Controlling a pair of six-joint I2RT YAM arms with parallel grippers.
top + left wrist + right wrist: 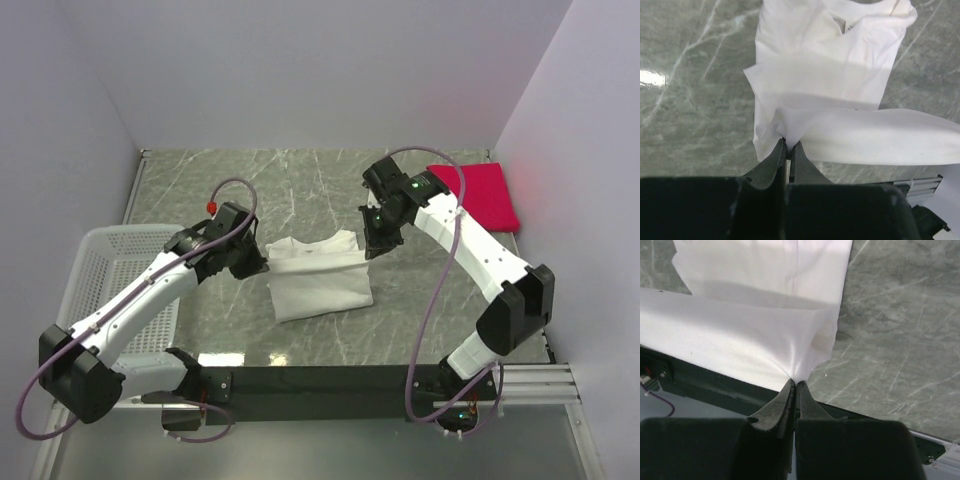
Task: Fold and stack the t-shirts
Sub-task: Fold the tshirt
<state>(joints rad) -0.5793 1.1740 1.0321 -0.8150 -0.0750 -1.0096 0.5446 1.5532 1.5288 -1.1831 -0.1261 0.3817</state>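
- Top external puts the white mesh basket (110, 290) at your 8 o'clock, against the left edge of the table (300, 180), with the left arm reaching over it.
- Your left gripper (256, 262) sits at the 9 o'clock side of the white t-shirt (320, 288). In the left wrist view its jaws are pressed together on a pinch of the white cloth.
- The white t-shirt lies partly folded at the middle of the table, and a band of it is stretched between your two grippers.
- Your right gripper (374, 243) is at the shirt's 1 o'clock corner. In the right wrist view its jaws are clamped tight on that corner.
- The red t-shirt (482, 195) lies flat and folded square at 2 o'clock, well apart from the white one.
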